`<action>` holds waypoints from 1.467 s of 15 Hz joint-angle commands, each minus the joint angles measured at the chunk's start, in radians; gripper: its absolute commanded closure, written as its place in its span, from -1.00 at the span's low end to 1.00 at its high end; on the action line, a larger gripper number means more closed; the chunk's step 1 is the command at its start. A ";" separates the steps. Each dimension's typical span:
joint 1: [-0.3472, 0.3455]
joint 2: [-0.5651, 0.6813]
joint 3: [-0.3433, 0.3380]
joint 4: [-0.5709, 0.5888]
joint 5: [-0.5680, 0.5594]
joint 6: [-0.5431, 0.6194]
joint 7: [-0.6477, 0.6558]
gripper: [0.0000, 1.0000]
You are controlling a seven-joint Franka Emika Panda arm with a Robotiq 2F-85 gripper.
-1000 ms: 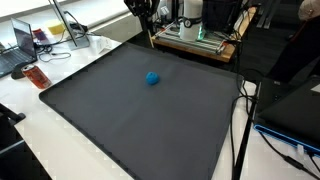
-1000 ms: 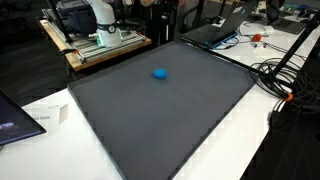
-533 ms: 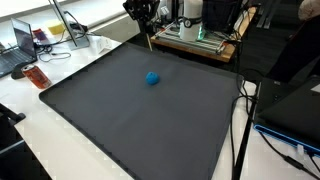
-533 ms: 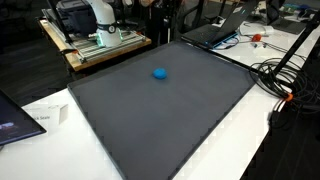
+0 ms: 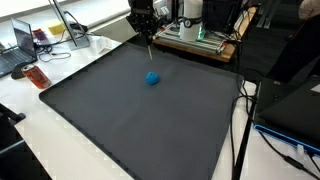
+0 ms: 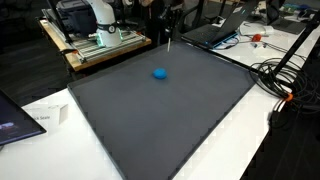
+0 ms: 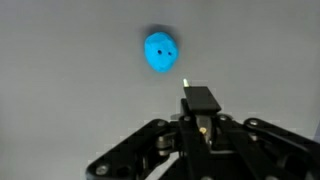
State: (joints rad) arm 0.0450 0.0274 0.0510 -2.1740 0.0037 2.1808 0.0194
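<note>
A white table [image 5: 40, 135] is being covered over most of its top by a dark grey mat [image 5: 130, 120], and this is being shown in both exterior views. An open laptop [image 5: 20, 42] and a tangle of black cables [image 6: 283, 80] are being seen on the table beside the mat's edges. The gripper [image 5: 144, 30] is being held above the far part of the mat, pointing down. Its jaws are being pressed narrow and pinched on a thin rod [image 5: 149, 50], which is being carried nearly upright with its lower end well above the mat. That end is not touching the mat. The blue ball [image 5: 152, 78] is being observed lying on the mat in its far half, below the level of the rod's lower end and apart from it. In the wrist view the ball [image 7: 162, 51] is being seen beyond the rod's pale tip [image 7: 186, 82] and a little to one side, with bare mat between them.
</note>
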 commanded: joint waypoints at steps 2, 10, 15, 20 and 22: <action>0.019 0.029 0.006 -0.031 -0.095 0.062 0.110 0.94; 0.017 0.048 0.003 -0.027 -0.100 0.060 0.107 0.94; 0.021 0.088 0.002 -0.037 -0.119 0.125 0.128 0.94; 0.024 0.135 -0.007 -0.036 -0.131 0.167 0.150 0.94; 0.025 0.150 -0.011 -0.035 -0.130 0.167 0.154 0.94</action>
State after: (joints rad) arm 0.0603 0.1618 0.0523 -2.2039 -0.1001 2.3275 0.1384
